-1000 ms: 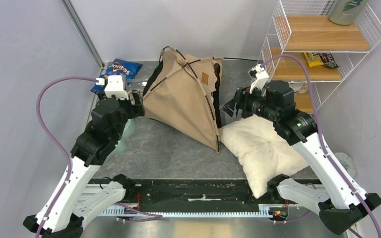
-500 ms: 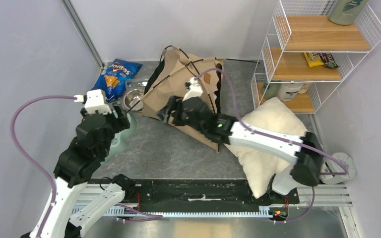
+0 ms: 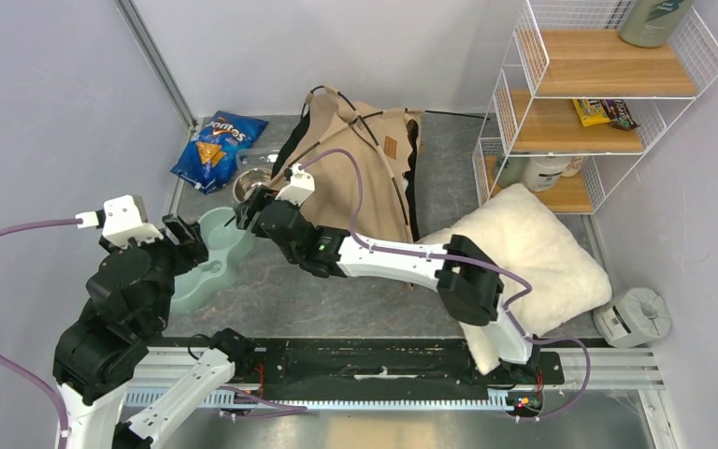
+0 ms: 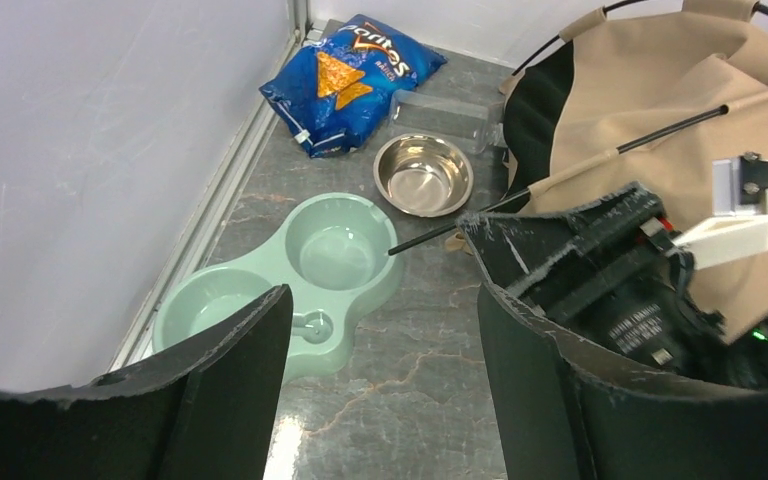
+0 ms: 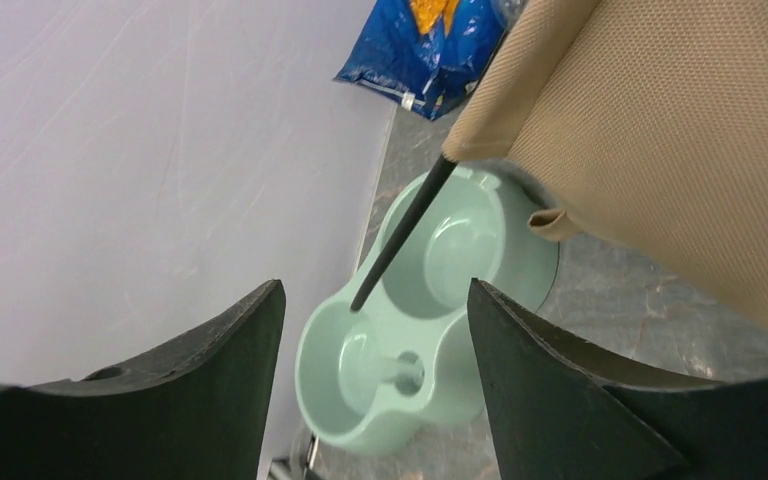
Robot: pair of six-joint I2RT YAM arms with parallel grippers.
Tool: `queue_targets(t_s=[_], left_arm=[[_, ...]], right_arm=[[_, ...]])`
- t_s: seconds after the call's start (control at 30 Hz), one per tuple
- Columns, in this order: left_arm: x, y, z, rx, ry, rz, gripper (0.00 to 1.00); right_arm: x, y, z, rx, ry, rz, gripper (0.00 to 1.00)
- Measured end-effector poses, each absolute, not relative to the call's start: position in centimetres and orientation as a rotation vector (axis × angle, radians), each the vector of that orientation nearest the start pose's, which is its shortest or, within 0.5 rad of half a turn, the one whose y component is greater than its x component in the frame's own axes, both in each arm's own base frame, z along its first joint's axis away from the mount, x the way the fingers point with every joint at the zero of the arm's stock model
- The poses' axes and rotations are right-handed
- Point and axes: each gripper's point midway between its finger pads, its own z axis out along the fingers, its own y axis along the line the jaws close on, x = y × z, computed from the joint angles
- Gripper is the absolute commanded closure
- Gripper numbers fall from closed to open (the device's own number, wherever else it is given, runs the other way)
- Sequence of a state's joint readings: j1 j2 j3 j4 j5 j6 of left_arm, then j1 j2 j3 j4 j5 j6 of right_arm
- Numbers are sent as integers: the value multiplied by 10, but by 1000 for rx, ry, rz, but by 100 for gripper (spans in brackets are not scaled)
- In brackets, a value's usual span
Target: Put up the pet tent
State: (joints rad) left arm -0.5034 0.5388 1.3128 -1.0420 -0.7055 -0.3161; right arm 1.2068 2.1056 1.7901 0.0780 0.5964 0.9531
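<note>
We find the left gripper point(image 4: 375, 265) spread and empty by the feeder point(image 4: 340, 250). The right gripper point(image 5: 376, 290), also spread, faces the tent's point(image 5: 660, 130) left edge, with the pole point(image 5: 400, 240) tip free.

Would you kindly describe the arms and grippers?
The left arm and right arm have white links and black joints. A purple cable feeds a white camera block at each wrist. The left gripper and right gripper have broad black fingers with frayed edges.
</note>
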Motion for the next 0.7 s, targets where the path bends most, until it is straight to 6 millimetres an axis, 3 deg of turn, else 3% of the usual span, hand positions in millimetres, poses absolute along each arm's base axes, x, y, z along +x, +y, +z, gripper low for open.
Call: queue_targets(t_s=[0.2, 0.47, 0.7], left_arm=[[155, 33, 363, -309, 1761, 69, 26], [153, 35, 364, -291, 1759, 83, 26], [146, 38, 357, -291, 1744, 65, 19]], right_arm=[[316, 583, 221, 264, 1812, 962, 38], [335, 584, 218, 307, 1754, 928, 98], [324, 554, 215, 307, 1788, 916, 100]])
